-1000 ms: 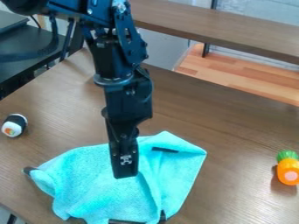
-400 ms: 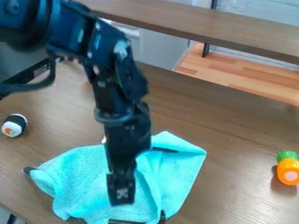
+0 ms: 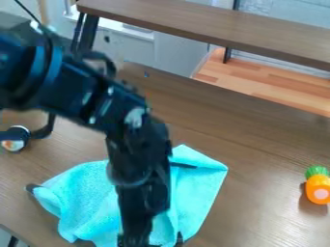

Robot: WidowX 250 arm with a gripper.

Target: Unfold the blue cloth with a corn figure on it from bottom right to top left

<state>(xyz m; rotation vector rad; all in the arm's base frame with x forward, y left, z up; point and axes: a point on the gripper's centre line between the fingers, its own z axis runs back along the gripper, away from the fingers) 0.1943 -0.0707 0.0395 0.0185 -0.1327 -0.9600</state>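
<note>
Pinching only the upper layer at its lower right seemed wisest, then drawing it low toward upper left. The blue cloth [image 3: 84, 198] lay rumpled near the table's [image 3: 258, 144] front-left edge; whether the gripper [image 3: 136, 240] was parted, I couldn't tell.

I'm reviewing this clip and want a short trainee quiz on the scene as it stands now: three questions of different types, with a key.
1. Multiple choice: what sits near the view's right edge?
A) a white cup
B) an orange toy with a green top
C) a red bowl

2. True or false: the gripper is over the cloth.

3. Fill in: the toy roll lies near the ____ edge of the view.

Key: 1 B; 2 true; 3 left
</note>
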